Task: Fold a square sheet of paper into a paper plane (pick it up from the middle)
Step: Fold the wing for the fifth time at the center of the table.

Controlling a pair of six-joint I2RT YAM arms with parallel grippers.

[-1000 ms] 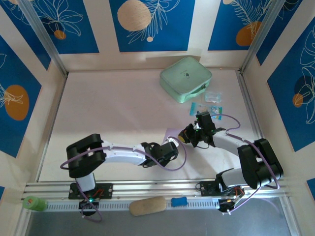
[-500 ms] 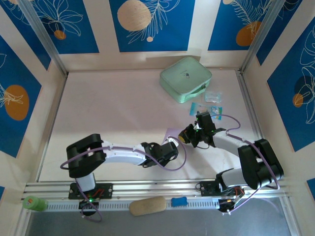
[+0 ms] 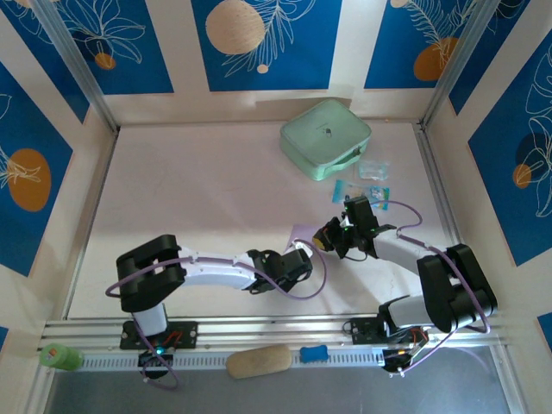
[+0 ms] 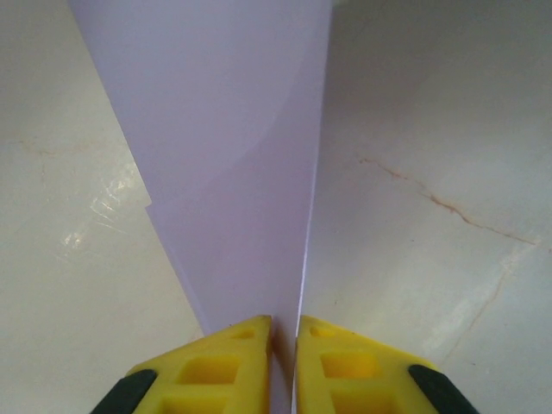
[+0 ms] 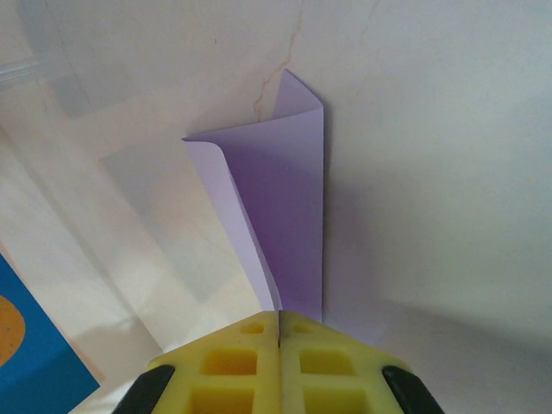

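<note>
The lavender sheet of paper (image 3: 301, 233) is held low over the table (image 3: 207, 190) between my two grippers, near the middle right. In the left wrist view the paper (image 4: 233, 172) runs up from my left gripper (image 4: 285, 323), whose yellow fingers (image 4: 224, 362) pinch its edge with a thin slit between them. In the right wrist view the paper (image 5: 289, 207) is folded over on itself, one flap curling left, and my right gripper (image 5: 280, 317) is shut tight on its near end. From above, the left gripper (image 3: 302, 250) and right gripper (image 3: 325, 235) almost meet.
A mint-green rounded case (image 3: 325, 138) lies at the back right, with small blue packets (image 3: 373, 170) just in front of it. On the front rail sit a tan oblong block (image 3: 258, 360), a blue piece (image 3: 314, 353) and a green bottle (image 3: 59, 355). Patterned walls close three sides.
</note>
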